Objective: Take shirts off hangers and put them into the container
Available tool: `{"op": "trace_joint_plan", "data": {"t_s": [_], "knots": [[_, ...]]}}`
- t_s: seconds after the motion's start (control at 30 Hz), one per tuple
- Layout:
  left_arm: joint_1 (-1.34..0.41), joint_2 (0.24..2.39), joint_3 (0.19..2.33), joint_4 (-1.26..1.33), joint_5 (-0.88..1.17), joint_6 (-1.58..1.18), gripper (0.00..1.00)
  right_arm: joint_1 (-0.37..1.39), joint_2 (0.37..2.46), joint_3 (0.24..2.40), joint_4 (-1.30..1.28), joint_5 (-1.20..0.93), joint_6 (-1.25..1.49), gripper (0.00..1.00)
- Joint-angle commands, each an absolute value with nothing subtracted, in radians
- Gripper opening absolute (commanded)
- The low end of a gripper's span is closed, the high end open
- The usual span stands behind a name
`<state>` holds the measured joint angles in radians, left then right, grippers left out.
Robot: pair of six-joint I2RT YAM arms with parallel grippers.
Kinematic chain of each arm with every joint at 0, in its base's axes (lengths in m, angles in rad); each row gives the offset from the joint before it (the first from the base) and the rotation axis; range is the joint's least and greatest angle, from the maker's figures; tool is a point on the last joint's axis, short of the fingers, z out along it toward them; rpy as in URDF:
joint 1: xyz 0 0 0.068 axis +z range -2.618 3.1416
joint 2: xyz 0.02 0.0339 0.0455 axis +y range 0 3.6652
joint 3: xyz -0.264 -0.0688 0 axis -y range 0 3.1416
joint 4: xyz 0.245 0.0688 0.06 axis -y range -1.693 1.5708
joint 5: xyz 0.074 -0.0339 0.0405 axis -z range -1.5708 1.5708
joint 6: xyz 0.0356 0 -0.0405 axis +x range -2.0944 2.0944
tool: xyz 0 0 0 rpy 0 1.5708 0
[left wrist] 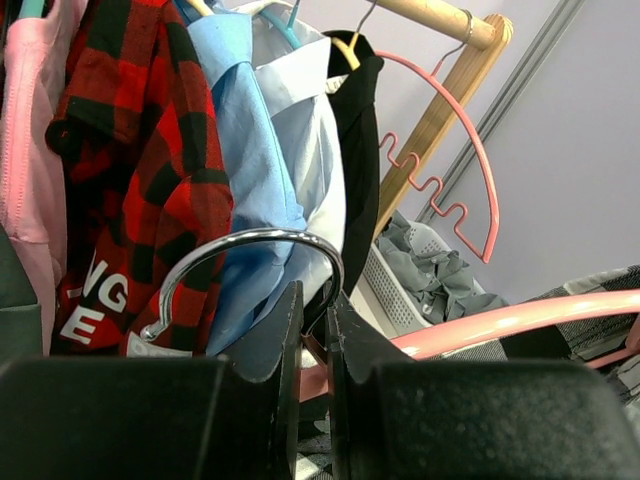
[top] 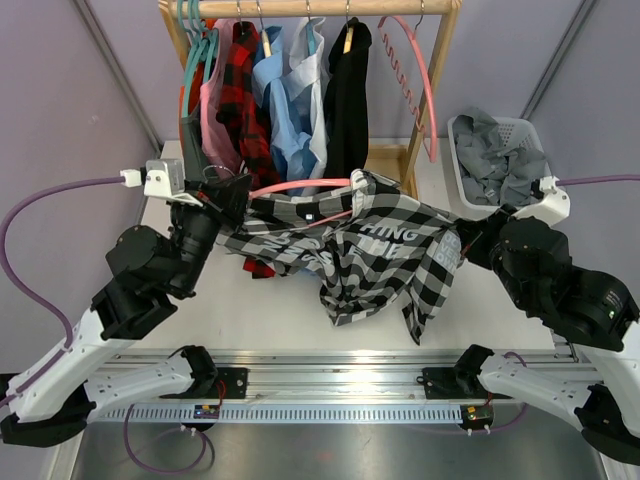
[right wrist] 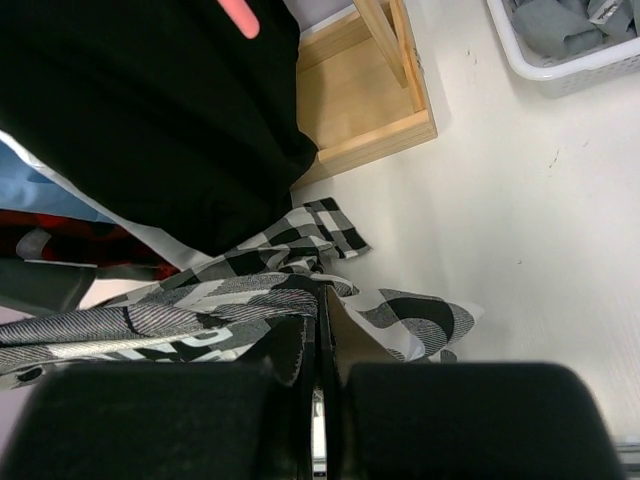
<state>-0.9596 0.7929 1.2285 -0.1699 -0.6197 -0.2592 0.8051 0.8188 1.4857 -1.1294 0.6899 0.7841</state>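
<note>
My left gripper [left wrist: 312, 300] is clamped on the neck of a thin pink plastic hanger [left wrist: 500, 322], the contact hidden behind my own jaws. My right gripper [right wrist: 320, 300] is pinched shut on one black-and-white check shirt [top: 380, 250], its tips buried in cloth. That shirt sags between my grippers, hiding much of the hanger. Beyond my left gripper at least five overlapping shirts [top: 290, 110] hang on the wooden rail [top: 300, 8]; beyond my right gripper, one white lattice basket [top: 455, 140] holds grey cloth [top: 495, 165].
</note>
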Motion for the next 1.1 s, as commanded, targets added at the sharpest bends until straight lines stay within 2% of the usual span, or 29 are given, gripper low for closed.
{"op": "trace_joint_plan", "data": {"t_s": [0.0, 0.17, 0.2, 0.27, 0.37, 0.4, 0.5, 0.7, 1.07], "knots": [[-0.91, 0.652, 1.266, 0.04, -0.953, -0.192, 0.0, 0.77, 0.79, 1.496, -1.623, 1.098, 0.793, 0.0], [-0.91, 0.615, 1.24, 0.054, -0.939, -0.201, 0.0, 0.772, 0.813, 1.476, -1.579, 1.034, 0.726, 0.0], [-0.91, 0.62, 1.244, 0.049, -0.914, -0.215, 0.0, 0.772, 0.815, 1.436, -1.478, 0.917, 0.61, 0.0], [-0.91, 0.638, 1.265, -0.001, -0.897, -0.244, 0.0, 0.772, 0.821, 1.393, -1.384, 0.775, 0.516, 0.0], [-0.91, 0.658, 1.269, -0.046, -0.884, -0.275, 0.0, 0.772, 0.842, 1.325, -1.273, 0.447, 0.407, 0.0], [-0.91, 0.658, 1.266, -0.043, -0.884, -0.281, 0.0, 0.772, 0.854, 1.301, -1.238, 0.257, 0.366, 0.0], [-0.91, 0.646, 1.253, -0.023, -0.884, -0.276, 0.0, 0.772, 0.882, 1.281, -1.239, 0.068, 0.331, 0.0], [-0.91, 0.66, 1.27, 0.029, -0.89, -0.239, 0.0, 0.772, 0.934, 1.253, -1.239, -0.092, 0.301, 0.0], [-0.91, 0.699, 1.284, 0.141, -0.891, -0.198, 0.0, 0.88, 0.992, 1.195, -1.198, -0.189, 0.294, 0.0]]}}
